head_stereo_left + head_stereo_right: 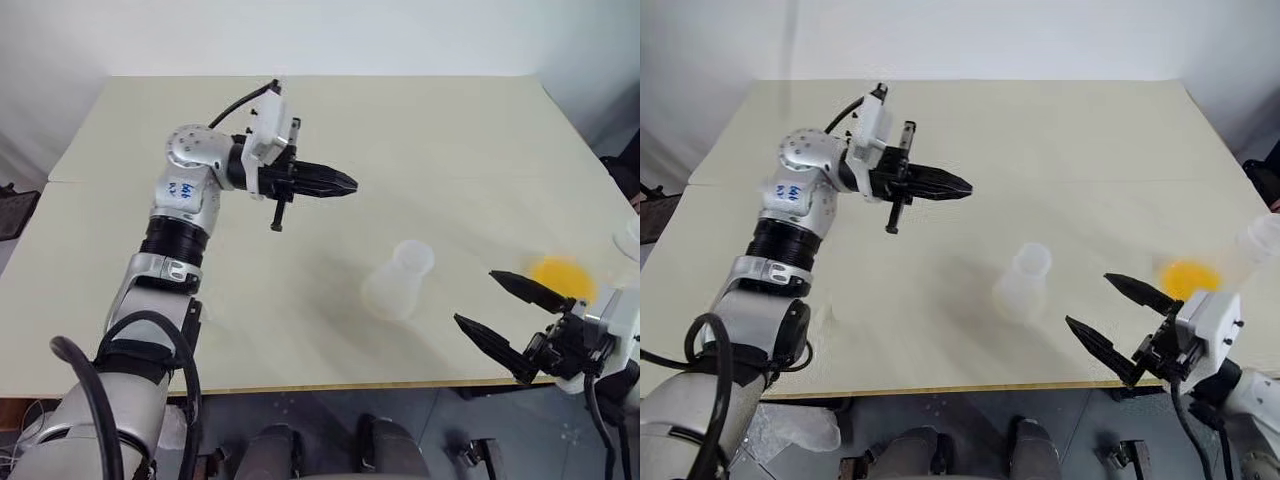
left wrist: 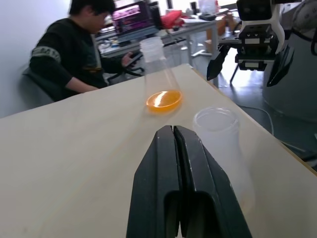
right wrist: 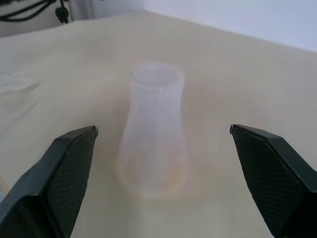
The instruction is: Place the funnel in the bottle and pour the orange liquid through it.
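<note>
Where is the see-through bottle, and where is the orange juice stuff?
bottle [image 1: 400, 281], left eye view, on its clear side wall.
orange liquid [image 2: 164, 100], left wrist view, on the orange pool in the flask's base.

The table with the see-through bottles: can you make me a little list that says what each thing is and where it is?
table: pale and wide, everything stands on it
bottle: clear, upright, mouth open, near the front edge, with nothing in it that I can see
orange liquid: thin layer in the bottom of a clear flask, toward the robot's right of the bottle
left gripper: shut, holding nothing, raised over the table
right gripper: open wide, facing the bottle, not touching it
person: seated past the table's far side
</note>
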Tool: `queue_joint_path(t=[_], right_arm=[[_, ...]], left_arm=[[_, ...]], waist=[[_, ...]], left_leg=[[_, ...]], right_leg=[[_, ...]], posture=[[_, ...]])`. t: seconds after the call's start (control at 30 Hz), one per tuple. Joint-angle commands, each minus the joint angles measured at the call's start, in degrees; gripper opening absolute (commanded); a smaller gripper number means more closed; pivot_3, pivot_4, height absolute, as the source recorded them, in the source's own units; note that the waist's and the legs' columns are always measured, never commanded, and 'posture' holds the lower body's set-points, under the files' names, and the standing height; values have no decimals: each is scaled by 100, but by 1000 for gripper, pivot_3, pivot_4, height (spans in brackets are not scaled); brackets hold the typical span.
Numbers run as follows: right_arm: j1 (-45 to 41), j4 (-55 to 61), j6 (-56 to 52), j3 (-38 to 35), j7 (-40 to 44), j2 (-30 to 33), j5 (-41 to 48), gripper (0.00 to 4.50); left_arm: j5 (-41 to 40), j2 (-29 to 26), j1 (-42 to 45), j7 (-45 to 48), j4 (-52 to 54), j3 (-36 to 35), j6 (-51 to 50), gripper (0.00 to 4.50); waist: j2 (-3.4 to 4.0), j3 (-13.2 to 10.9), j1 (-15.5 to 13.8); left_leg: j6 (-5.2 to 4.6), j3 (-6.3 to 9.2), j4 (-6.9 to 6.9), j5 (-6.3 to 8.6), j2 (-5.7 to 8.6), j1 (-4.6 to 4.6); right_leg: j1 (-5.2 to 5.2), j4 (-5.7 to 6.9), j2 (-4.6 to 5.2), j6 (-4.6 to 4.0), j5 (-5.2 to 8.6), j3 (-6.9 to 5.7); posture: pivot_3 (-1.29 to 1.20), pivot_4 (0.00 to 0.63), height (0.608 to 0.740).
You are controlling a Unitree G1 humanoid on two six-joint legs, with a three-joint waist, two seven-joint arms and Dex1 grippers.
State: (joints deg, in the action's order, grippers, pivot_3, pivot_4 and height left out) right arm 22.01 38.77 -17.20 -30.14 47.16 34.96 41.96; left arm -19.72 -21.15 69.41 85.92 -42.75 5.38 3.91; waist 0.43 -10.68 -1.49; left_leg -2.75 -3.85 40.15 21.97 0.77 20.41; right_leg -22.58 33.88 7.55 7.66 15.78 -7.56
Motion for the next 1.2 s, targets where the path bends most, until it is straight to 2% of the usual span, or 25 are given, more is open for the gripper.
queue_joint_path(t=[0.03, 0.33, 0.47, 0.53, 0.63, 0.77, 0.9, 1.03, 1.1, 1.2], right_arm=[[171, 388, 207, -166, -164, -119, -30, 4500], [347, 571, 287, -34, -391, -223, -85, 4500], [357, 548, 242, -46, -382, -122, -15, 4500], [324, 503, 193, -66, -348, -49, 45, 4500], [302, 407, 182, -90, -207, 52, 108, 4500], [132, 123, 190, -70, 30, 224, 165, 4500], [-333, -365, 135, 118, 393, 482, 202, 4500], [-655, -642, 40, 299, 674, 651, 242, 4500], [-906, -837, -31, 432, 826, 752, 249, 4500], [-1246, -1111, -120, 595, 1026, 878, 256, 4500]], left_arm=[[174, 135, 355, 335, -227, 32, 503, 39], [187, 297, 423, 18, -514, -204, 644, 39], [140, 0, 31, -466, -99, -464, 241, 39], [55, -352, -252, -603, 309, -601, -342, 39], [170, -982, -787, -982, 987, -738, -965, 642], [46, -1678, -1543, -1626, 1877, -1225, -1578, 1874], [-468, -2305, -3194, -2407, 3445, -2411, -2663, 3207], [-1191, -2455, -4703, -2803, 4710, -3449, -3590, 4487], [-1413, -2378, -5582, -2903, 5220, -3976, -3789, 4487], [-1682, -2193, -6436, -3121, 5720, -4547, -3895, 4487]], waist=[[-1, 0, -4], [-1, 0, -19], [0, 0, -5], [1, 0, 22], [2, 0, 40], [1, 0, 15], [1, 0, 19], [2, -2, 5], [1, -2, -19], [2, -2, -4]], left_leg=[[0, 0, 1, 0, 0, 0], [-7, 16, 6, -3, -4, 0], [-8, 16, 6, -3, -14, -2], [-7, 15, 5, -3, -31, -4], [-6, 14, 3, -3, -40, -5], [-6, 16, 7, -3, -38, -7], [-7, 25, 13, -1, -36, -9], [-1, 41, 12, 2, -43, -8], [0, 58, 17, 2, -41, -8], [2, 60, 19, 3, -40, -12]], right_leg=[[0, 0, 0, 0, 0, 0], [1, 0, 6, 1, 0, 11], [1, 0, 7, 1, -1, 13], [-1, 5, 2, 1, -1, 12], [-7, 12, -5, 1, -1, 14], [-4, 13, -1, 1, -1, 20], [1, 14, 4, 3, -2, 28], [2, 14, 4, 2, -1, 25], [13, 14, 10, 1, -1, 29], [21, 8, 13, 0, -1, 58]], posture=[[0, 150, 740], [0, 150, 740], [0, 150, 740], [0, 150, 740], [0, 150, 740], [0, 150, 740], [0, 150, 740], [0, 150, 740], [0, 150, 740], [0, 150, 740]])
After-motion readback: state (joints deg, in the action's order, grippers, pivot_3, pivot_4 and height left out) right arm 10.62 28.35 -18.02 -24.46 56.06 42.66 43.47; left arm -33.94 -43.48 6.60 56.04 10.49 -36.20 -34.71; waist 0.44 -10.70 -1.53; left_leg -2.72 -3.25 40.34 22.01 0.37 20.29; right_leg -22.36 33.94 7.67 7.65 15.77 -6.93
